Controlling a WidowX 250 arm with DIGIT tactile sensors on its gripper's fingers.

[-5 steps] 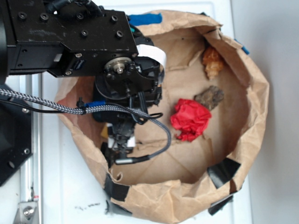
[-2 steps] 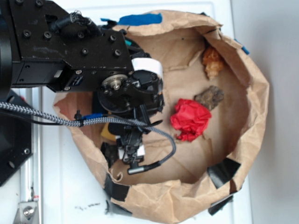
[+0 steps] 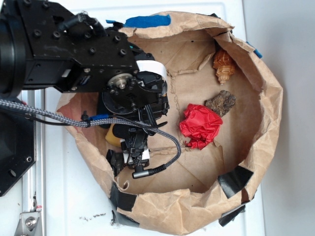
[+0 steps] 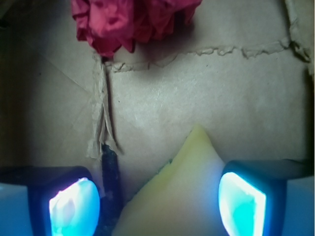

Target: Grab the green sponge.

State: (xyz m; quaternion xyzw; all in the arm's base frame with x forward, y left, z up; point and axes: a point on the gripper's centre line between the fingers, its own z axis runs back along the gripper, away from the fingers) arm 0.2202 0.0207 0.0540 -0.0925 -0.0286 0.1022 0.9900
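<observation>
My fingers (image 4: 157, 201) are spread apart and grasp nothing; in the wrist view one pad (image 4: 74, 206) glows at the lower left and the other at the lower right. Between them rises the pale tip of the yellow wedge (image 4: 182, 196), closer to the right pad, lying on the brown paper floor of the bag (image 3: 266, 98). In the exterior view a bit of that yellow (image 3: 114, 133) shows just under my wrist, at the left side of the bag. I cannot find the green sponge in either view; a thin dark strip beside the wedge's left edge is all I see, and I cannot tell what it is. The crumpled red paper (image 3: 200, 125) lies ahead of me, well apart, with a brown lump (image 3: 220, 102) and an orange-brown piece (image 3: 224, 64) beyond it. The bag sits on the white bench (image 3: 74, 206).
</observation>
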